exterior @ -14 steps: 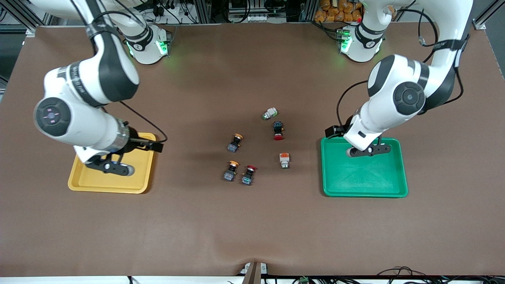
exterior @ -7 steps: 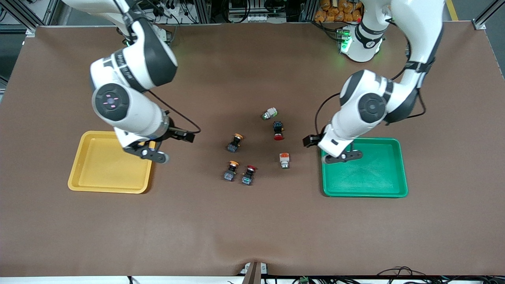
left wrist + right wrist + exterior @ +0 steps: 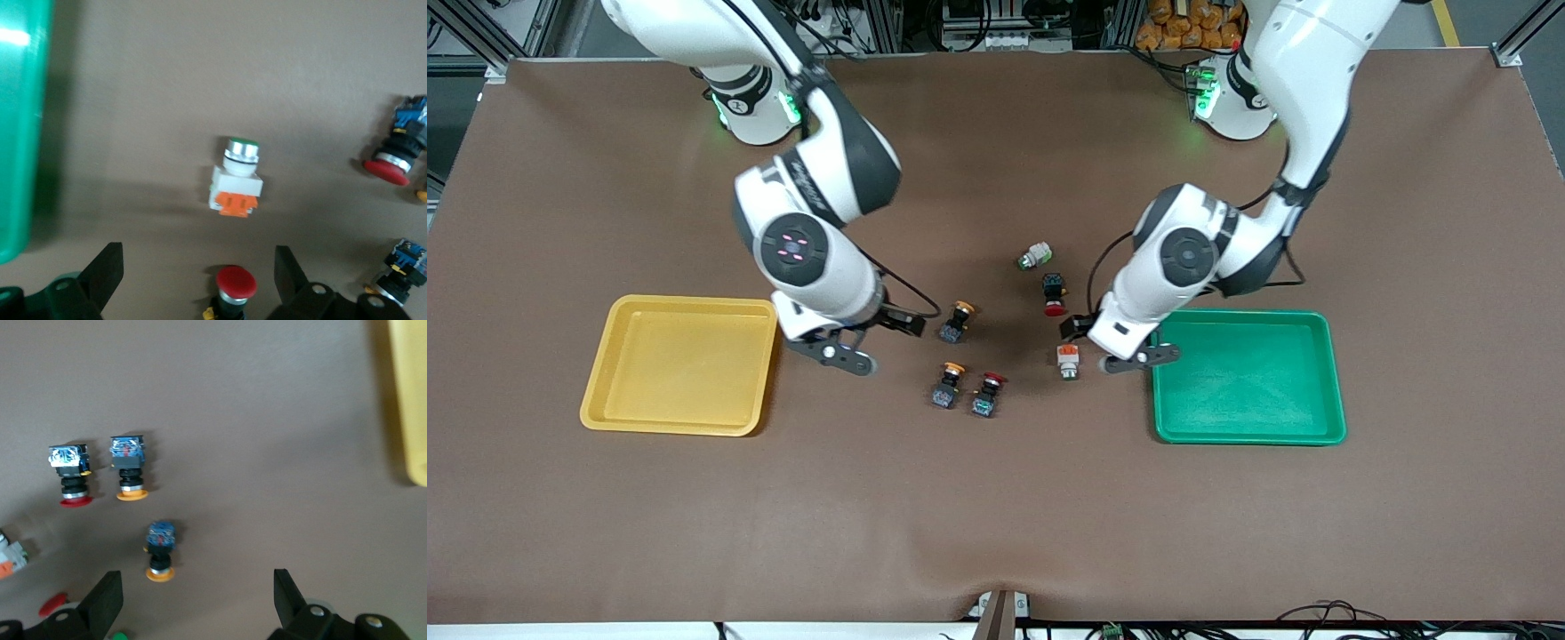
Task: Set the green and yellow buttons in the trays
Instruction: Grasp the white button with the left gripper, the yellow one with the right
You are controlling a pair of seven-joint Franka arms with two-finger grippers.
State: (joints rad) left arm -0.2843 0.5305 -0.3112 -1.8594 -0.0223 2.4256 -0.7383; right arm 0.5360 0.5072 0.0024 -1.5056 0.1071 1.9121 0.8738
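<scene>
A: Up on the front view: right gripper (image 3: 845, 356) over bare counter (image 3: 996, 516) between yellow tray (image 3: 618, 404) and the yellow-capped buttons (image 3: 957, 322), fingers spread. Left gripper (image 3: 1138, 360) just beside green tray (image 3: 1325, 391), over counter next to the white button with orange block (image 3: 1067, 360).

B: Other white, green-tipped button (image 3: 1034, 257) farther from camera, beside a red-capped switch (image 3: 1054, 294). Second yellow one (image 3: 949, 383) beside another red switch (image 3: 987, 394).

A: Left wrist view: jaws wide, holding nothing, red-capped button (image 3: 235, 178) lying between them.

B: Right wrist view: jaws released too, two yellow caps (image 3: 161, 550) on counter, tray edge (image 3: 408, 400) in view.
</scene>
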